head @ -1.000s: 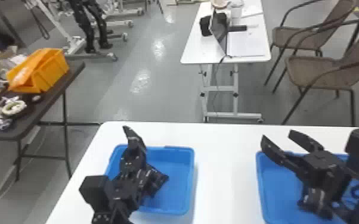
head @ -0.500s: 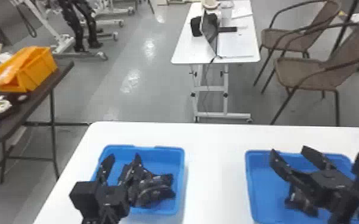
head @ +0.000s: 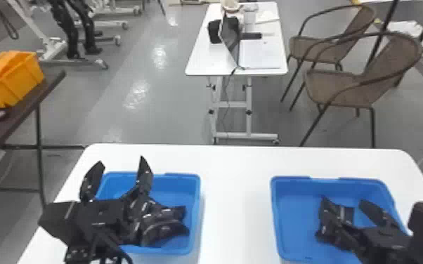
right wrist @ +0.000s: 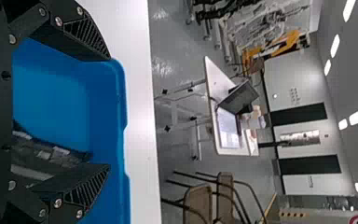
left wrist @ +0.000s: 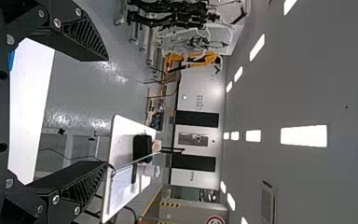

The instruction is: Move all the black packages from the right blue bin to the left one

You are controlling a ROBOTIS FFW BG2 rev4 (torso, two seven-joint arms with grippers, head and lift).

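The open left hand [head: 118, 179] overlies the left bin [head: 194, 203] and black packages [head: 165, 226]. The right hand [head: 345, 203], also open, overlies the right bin [head: 291, 214], containing a package [right wrist: 56, 154].

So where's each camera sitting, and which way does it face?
Head view: robot's head, facing forward and down at the left blue plastic bin and right blue plastic bin; black left claw and black right claw show.
Left wrist view: left arm's wrist, facing out toward a far white table; the left claw's open fingers show.
Right wrist view: right arm's wrist, facing out over the right bin; the right claw's open fingers show.
Head and right wrist views share the right bin.
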